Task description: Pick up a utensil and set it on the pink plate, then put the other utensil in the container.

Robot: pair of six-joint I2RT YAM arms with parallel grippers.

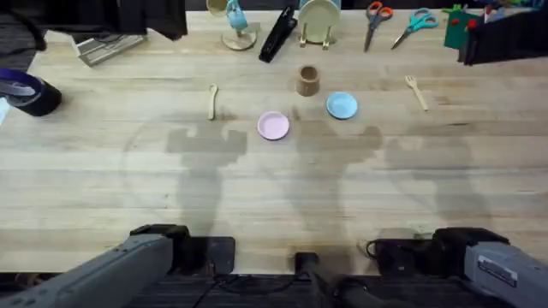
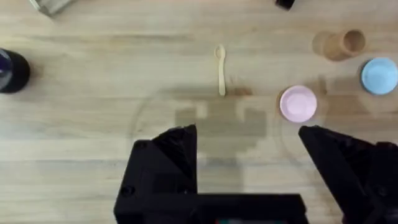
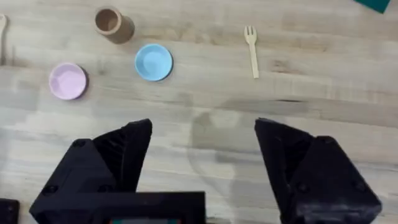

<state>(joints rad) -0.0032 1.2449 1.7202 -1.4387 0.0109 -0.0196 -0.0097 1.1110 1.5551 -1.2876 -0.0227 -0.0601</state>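
Overhead: spoon [image 1: 212,100] and fork [image 1: 416,91] flank pink plate [image 1: 273,126].

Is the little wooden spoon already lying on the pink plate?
No, the spoon lies on the bare table, apart from the pink plate.

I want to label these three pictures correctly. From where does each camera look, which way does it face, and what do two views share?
Overhead: above the arms' bases, looking down and forward over the table; both arms at the bottom edge.
Left wrist: on the left arm, looking down at the spoon and pink plate; the open left gripper below.
Right wrist: on the right arm, looking down at the fork and blue plate; the open right gripper below.
Shared: both wrist views show the pink plate, blue plate and wooden cup.
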